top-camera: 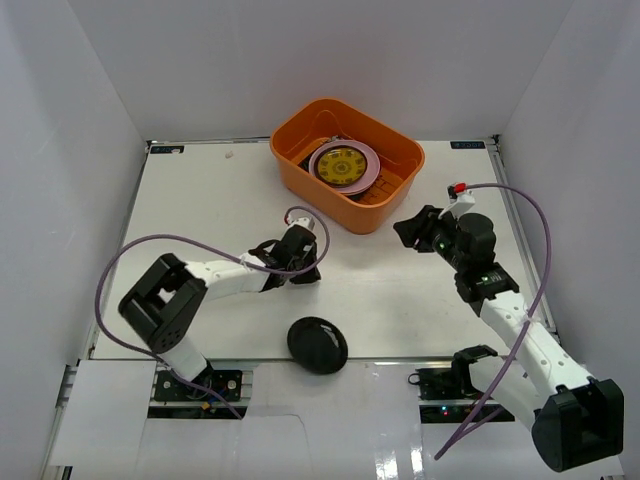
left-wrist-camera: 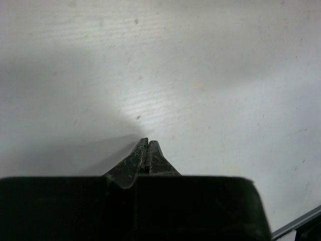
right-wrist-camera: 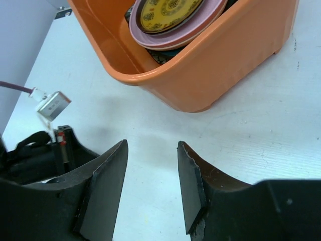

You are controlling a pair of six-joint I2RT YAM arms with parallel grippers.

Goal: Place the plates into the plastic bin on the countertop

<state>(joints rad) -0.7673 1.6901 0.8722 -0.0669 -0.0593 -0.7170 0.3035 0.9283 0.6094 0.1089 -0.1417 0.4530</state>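
- The orange rectangular plastic bin sits at the far middle of the flat white countertop. Its stack is topped by a yellow-patterned round plate resting on a pink round plate (the darker dishes beneath are mostly hidden)
- A glossy black round plate lies on the countertop at its near edge, well apart from the bin
- The left gripper has its jaws pressed together on nothing, over bare countertop between the black plate and the bin
- The right gripper has its jaws parted and empty, near the bin's right side
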